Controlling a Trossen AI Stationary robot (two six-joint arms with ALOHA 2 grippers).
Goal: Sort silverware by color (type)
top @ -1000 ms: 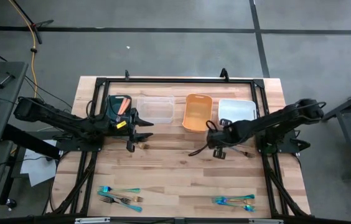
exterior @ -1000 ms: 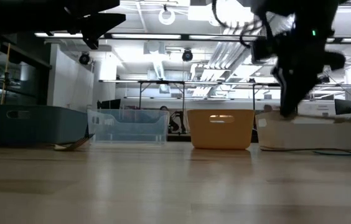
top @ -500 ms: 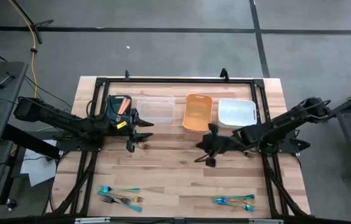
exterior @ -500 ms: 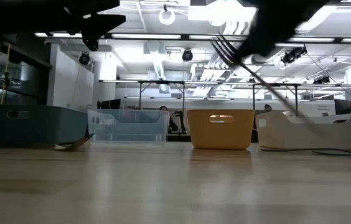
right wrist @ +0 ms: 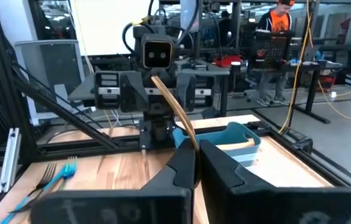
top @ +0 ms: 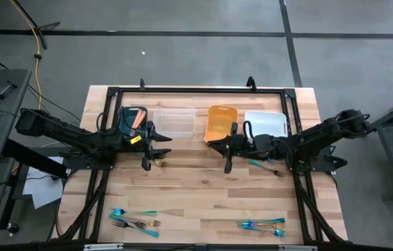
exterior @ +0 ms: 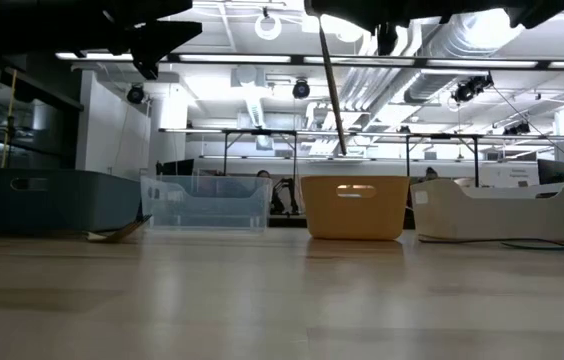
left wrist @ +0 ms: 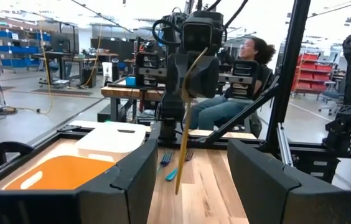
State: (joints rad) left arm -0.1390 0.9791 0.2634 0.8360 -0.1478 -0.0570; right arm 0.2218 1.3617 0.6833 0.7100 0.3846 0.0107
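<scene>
Beside orange bin: gold fork

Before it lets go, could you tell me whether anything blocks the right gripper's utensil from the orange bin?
Nothing visible does: the thin gold-handled utensil hangs from the shut right gripper beside the orange plastic bin.

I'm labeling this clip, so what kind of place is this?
Probably a robotics lab or workshop: exposed ceiling ducts, work tables behind the bins, and a person seated at a bench beyond the wooden table.
</scene>
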